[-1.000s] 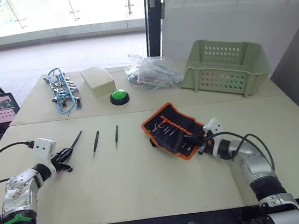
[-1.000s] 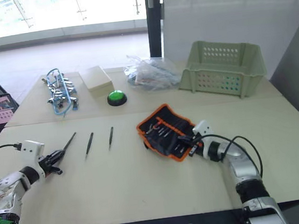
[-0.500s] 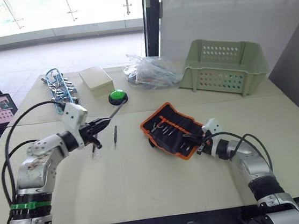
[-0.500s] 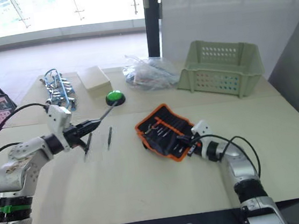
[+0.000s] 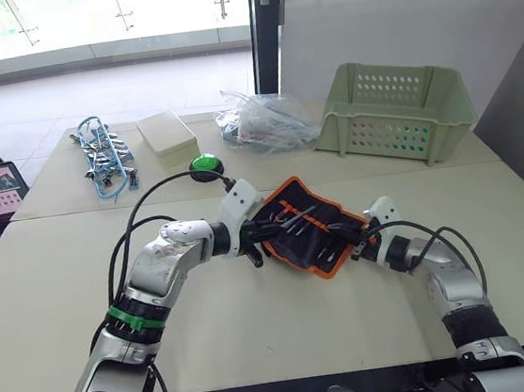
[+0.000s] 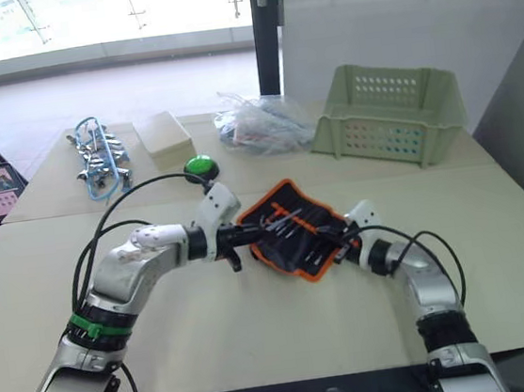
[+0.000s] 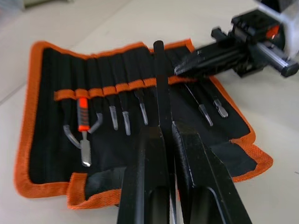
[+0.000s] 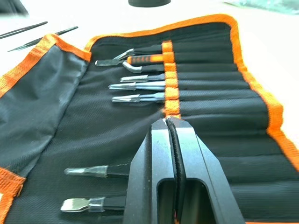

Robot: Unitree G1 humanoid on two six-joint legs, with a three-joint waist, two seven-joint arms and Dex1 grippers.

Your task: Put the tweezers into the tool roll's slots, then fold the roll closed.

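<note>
I am carrying one of the tweezers (image 7: 161,88), pinched between the left gripper (image 7: 167,133) fingers and jutting out ahead of their tips over the open tool roll (image 5: 306,236), its far end hanging above the orange band near the empty slots in the middle. The right gripper (image 8: 169,122) fingers are pressed together and, I judge, pinning the fabric at that band, so I am keeping them there to hold the roll flat. To do this well I am lining the tweezer with an empty slot, lowering the tip, and sliding it straight along the slot.
</note>
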